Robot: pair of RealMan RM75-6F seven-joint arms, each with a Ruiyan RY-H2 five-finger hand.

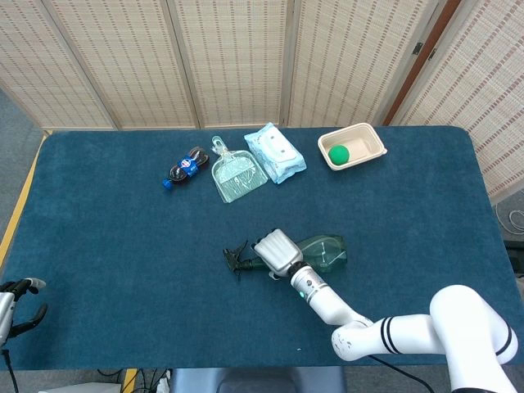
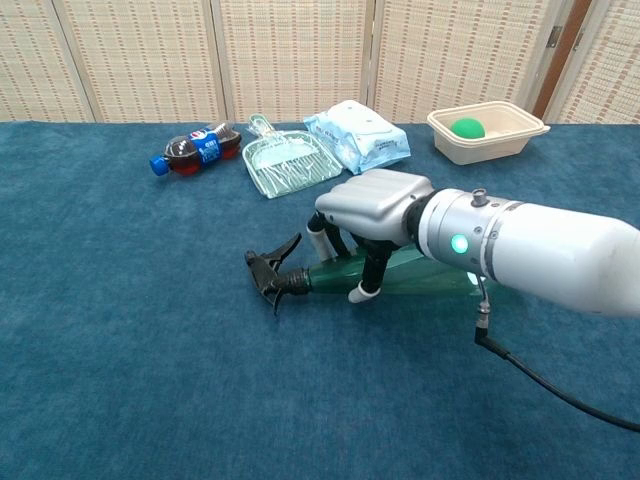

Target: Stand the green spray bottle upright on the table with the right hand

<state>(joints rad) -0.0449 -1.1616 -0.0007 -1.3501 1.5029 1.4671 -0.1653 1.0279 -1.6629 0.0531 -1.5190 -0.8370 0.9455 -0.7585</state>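
From the head view, the green spray bottle (image 1: 315,253) lies on its side near the middle of the table (image 1: 106,246), long axis left to right, black trigger head pointing left and base to the right. The right hand (image 1: 276,253) sits over its neck end; the left hand (image 1: 18,304) rests well apart at the near-left edge, fingers loosely curled, holding nothing.

From the chest view, the right hand (image 2: 372,215) curls its fingers (image 2: 368,275) down around the bottle's shoulder, gripping it, head end slightly raised. On the cola bottle (image 2: 195,149) at far left, the blue label looks like Pepsi; no other writing is legible.
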